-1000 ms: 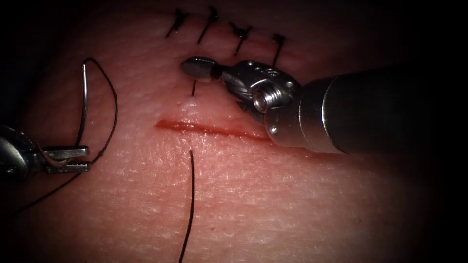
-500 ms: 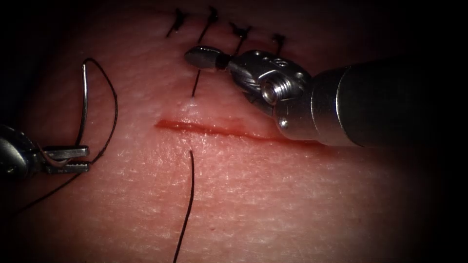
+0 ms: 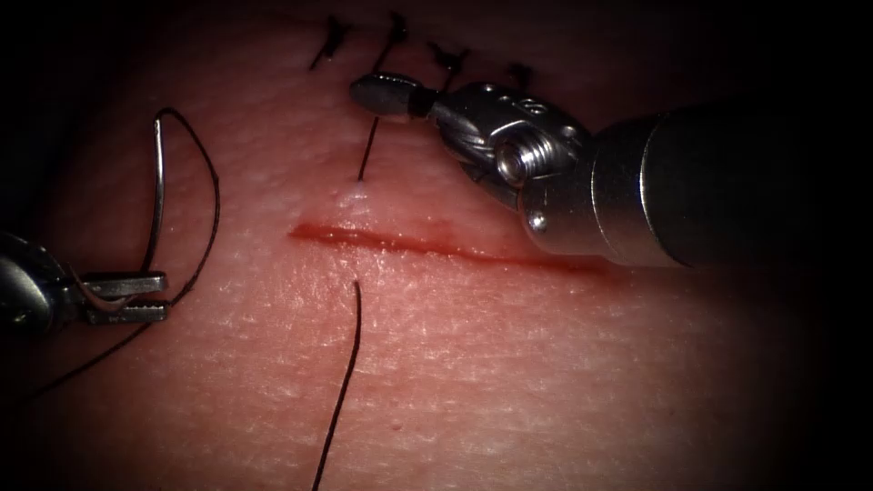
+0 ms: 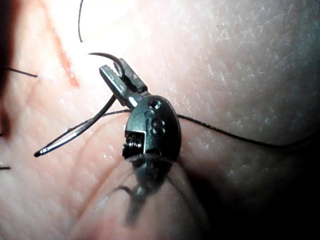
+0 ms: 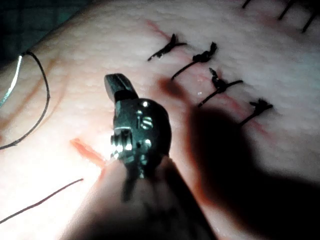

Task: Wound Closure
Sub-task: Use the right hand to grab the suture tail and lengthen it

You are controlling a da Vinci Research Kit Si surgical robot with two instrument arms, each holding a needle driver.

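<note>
Gripping the curved steel needle (image 3: 156,195) away from its thread end, the left gripper (image 3: 127,297) lay well left of the cut (image 3: 400,242), its ribbed jaws clamped on the metal; the needle arched free above the tissue (image 3: 546,382), not in it, its thread end upward in the endoscope view; black thread (image 3: 205,195) looped from its swaged end and trailed off beneath the tool. The right gripper (image 3: 386,95), smooth and rounded, had its jaws closed on a thread strand (image 3: 366,155) that rose from a pale raised spot just beyond the thin red cut; another strand (image 3: 346,364) emerged on the near side; four dark knotted stitches (image 3: 396,32) crossed the pebbled, glistening tissue farther back.
</note>
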